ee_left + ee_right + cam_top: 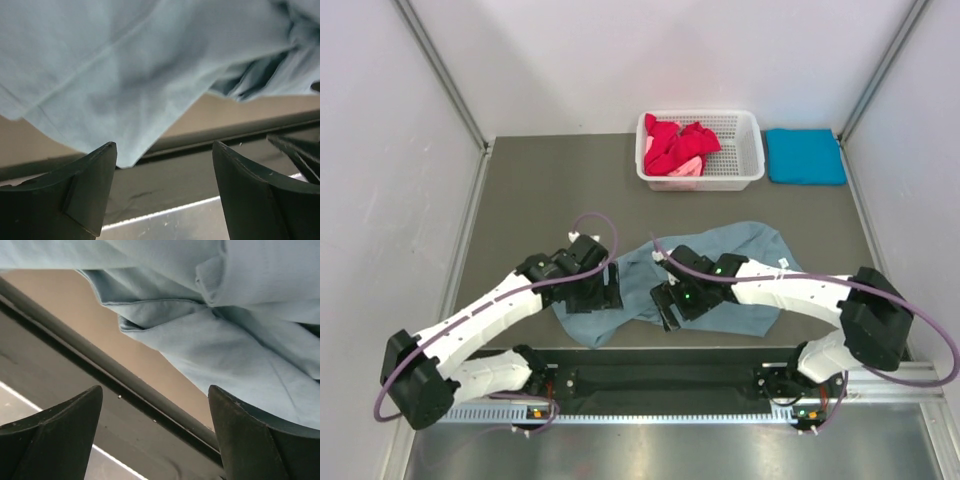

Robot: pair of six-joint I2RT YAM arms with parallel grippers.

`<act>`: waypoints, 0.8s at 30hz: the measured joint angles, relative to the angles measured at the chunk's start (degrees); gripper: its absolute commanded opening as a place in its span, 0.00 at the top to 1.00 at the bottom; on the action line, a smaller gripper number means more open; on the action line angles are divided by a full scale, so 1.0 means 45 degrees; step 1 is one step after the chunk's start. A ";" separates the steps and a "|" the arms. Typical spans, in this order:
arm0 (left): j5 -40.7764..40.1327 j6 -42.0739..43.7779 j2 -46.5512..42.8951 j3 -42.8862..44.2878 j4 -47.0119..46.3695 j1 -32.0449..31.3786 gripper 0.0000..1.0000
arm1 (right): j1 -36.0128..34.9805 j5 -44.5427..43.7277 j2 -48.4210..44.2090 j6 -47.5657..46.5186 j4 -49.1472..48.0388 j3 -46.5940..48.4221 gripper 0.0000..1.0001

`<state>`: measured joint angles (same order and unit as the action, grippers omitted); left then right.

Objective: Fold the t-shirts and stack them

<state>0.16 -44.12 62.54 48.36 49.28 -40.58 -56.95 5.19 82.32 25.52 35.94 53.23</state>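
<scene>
Top external: shows a large dusty grey-blue t-shirt (pixel 760 250) lying crumpled across the near middle of the worktop (pixel 540 190), its lower edge reaching the near rim. Places the left claw (pixel 603 290) over the shirt's left end and the right claw (pixel 670 305) over its middle. Shows a bright turquoise t-shirt (pixel 805 157) folded into a flat square at the far right, just beside a white lattice basket (pixel 748 150). Shows red and pink t-shirts (pixel 677 145) heaped loosely inside that basket.

Left wrist: looks out between two dark fingers set wide apart, gripping nothing. Fills the upper frame with pale grey-blue cloth, a stitched hem along its lower left edge. Shows one corner hanging down close to the left finger; cannot tell whether touching.

Right wrist: shows two dark fingers likewise spread wide, nothing held. Shows bunched folds and a doubled hem edge of the same shirt lying near the worktop's rim.

Looks light, limp and slack, likely to sag and drag rather than keep a shape. Probably best pinched at a hem corner or seam, one per claw, then lifted evenly.
</scene>
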 measured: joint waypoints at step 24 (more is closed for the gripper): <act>-0.3293 -0.2103 0.1875 -0.0063 0.1554 -0.2662 0.99 | -0.0432 -0.4279 0.0102 0.1195 -0.0151 -0.1054 1.00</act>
<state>-14.66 -53.58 70.98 48.07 56.27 -52.56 -58.89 -14.06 82.78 30.89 35.27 48.49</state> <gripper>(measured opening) 0.012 0.004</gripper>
